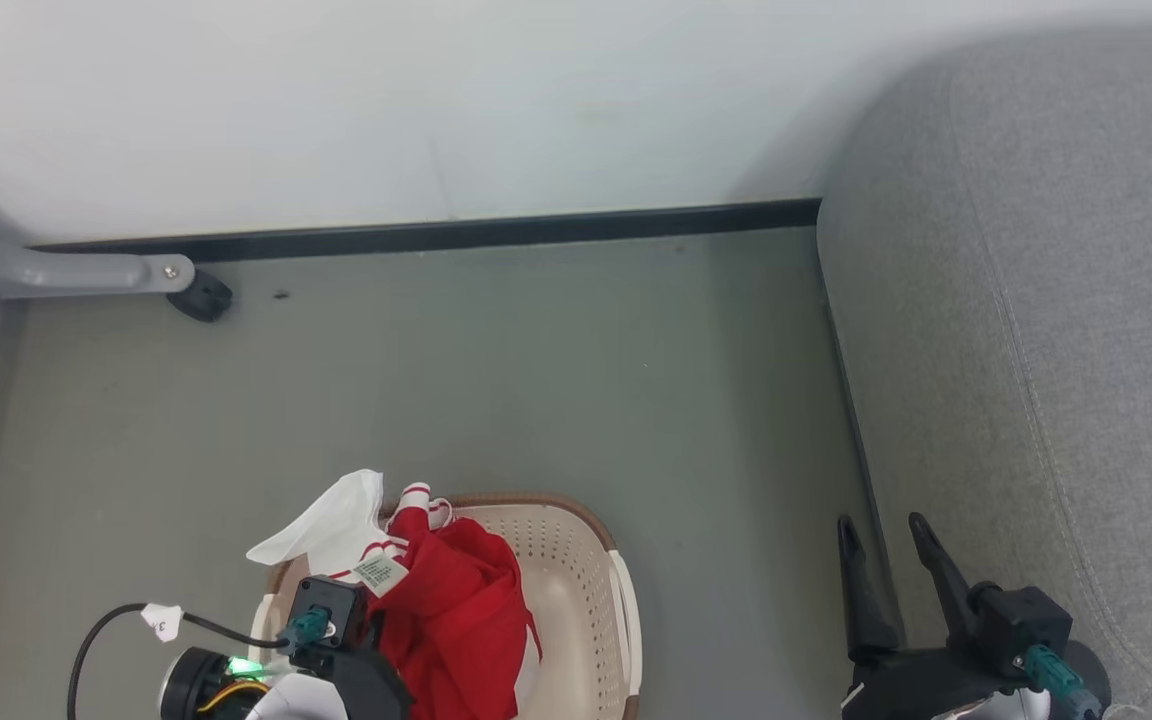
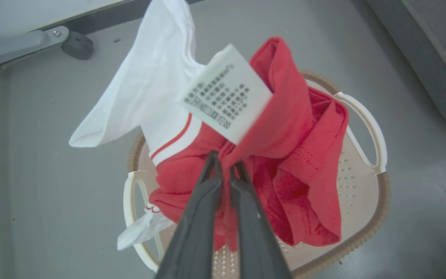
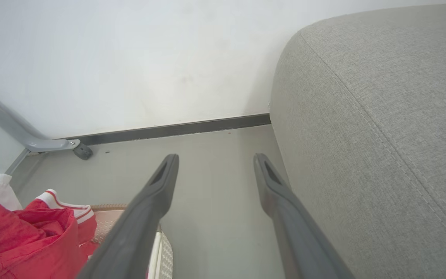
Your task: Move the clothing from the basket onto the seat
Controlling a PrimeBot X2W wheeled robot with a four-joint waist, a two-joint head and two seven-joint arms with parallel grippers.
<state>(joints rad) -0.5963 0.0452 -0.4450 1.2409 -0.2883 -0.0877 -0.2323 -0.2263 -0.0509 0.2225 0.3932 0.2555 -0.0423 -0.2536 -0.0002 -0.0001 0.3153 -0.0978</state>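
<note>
Soft, bright light is all around the basket [image 1: 576, 560], and nothing looks dark. The wall [image 1: 436, 100] behind the basket is so pale it looks nearly washed out, and far right of the basket it turns shadowy grey. A faint shadow lies on the floor [image 2: 420, 217] just right of the basket. The red clothes [image 2: 296, 155] over the basket look sharp, stitches and all. A tiny green light [image 1: 241, 665] glows left of the basket.

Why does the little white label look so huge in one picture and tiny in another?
Left wrist view: the label on the clothing hangs right next to the wide-angle camera, so it looks big, with slightly soft print. Head view: the camera looks down from much farther away, so the same label is tiny and unreadable.
</note>
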